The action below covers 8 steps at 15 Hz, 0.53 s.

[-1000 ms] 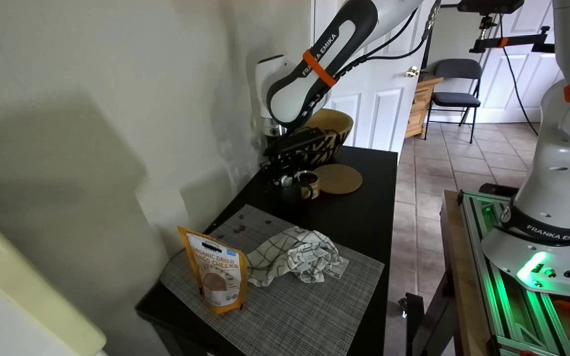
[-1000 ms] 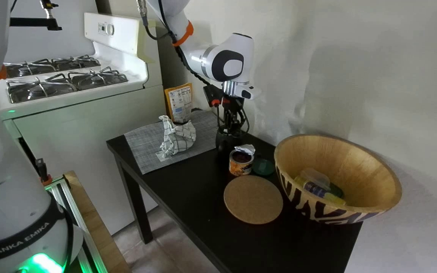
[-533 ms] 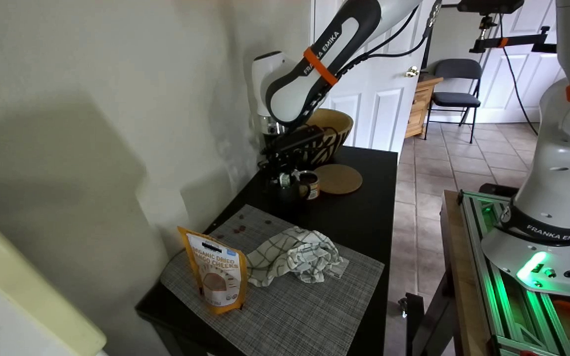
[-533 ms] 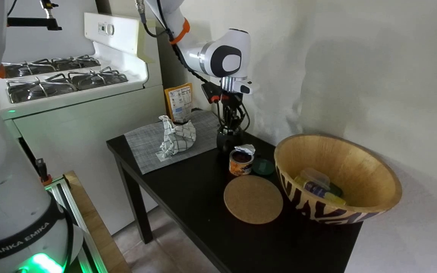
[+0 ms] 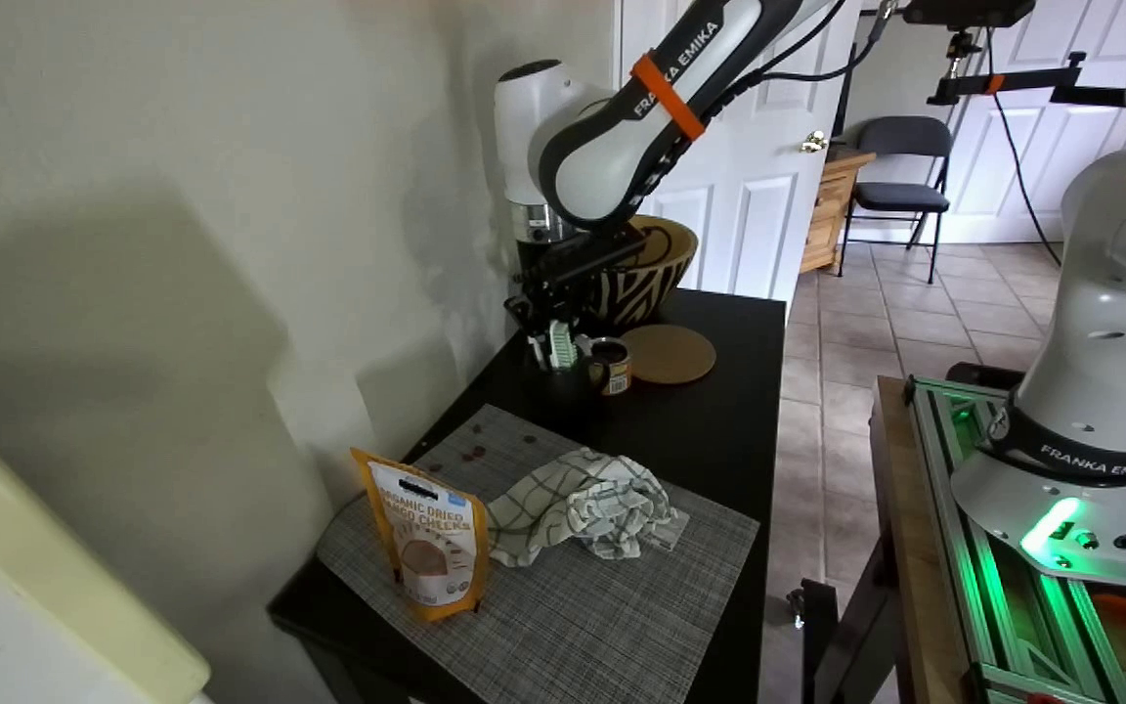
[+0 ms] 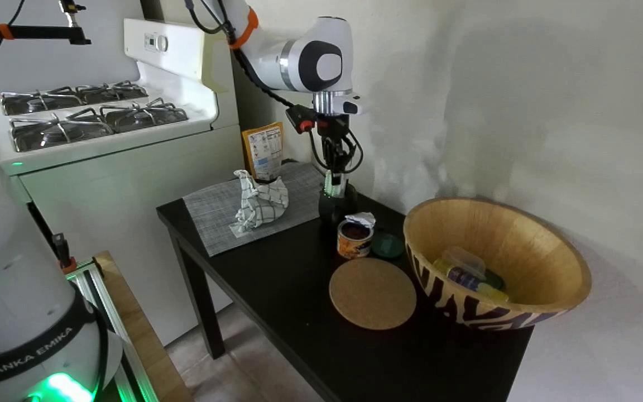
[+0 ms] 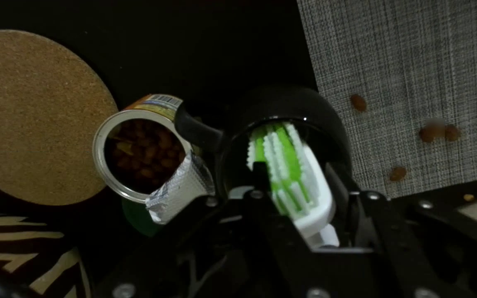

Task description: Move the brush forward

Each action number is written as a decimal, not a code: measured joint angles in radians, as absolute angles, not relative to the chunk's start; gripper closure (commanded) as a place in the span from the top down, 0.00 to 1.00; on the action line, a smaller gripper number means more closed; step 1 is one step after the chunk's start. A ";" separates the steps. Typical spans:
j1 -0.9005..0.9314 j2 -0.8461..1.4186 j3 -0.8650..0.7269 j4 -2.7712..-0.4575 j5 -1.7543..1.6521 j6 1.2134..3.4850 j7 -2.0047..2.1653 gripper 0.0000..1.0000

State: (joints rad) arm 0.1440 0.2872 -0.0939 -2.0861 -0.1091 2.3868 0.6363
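The brush shows its white head with bright green and white bristles in the wrist view (image 7: 290,165). It leans out of a black mug (image 7: 292,101), its lower part hidden inside. My gripper (image 7: 299,176) is just above the mug, its fingers partly closed with the brush head between them, one finger overlapping the bristles. The contact itself is mostly hidden. In both exterior views the brush (image 5: 561,345) (image 6: 331,188) stands up over the mug (image 6: 335,211) under the gripper (image 6: 336,176). Another pale item (image 7: 329,236) shows behind the brush head.
A can of nuts with a foil flap (image 6: 353,245) stands close beside the mug handle. Next to it are a green lid (image 6: 387,245), a cork disc (image 6: 373,293) and a large bowl (image 6: 522,245). A grey mat (image 5: 612,626) bears a cloth (image 5: 578,504) and a bag (image 5: 431,538). A wall is behind.
The arm and gripper have risen from down at the mug to just above its rim. Much more of the brush now shows above the mug in both exterior views.
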 measured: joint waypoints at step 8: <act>0.172 0.049 -0.030 -2.213 -0.282 2.387 0.803 0.13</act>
State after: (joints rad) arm 0.1723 0.0485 -0.0296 -2.2134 -0.2820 2.3871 0.8025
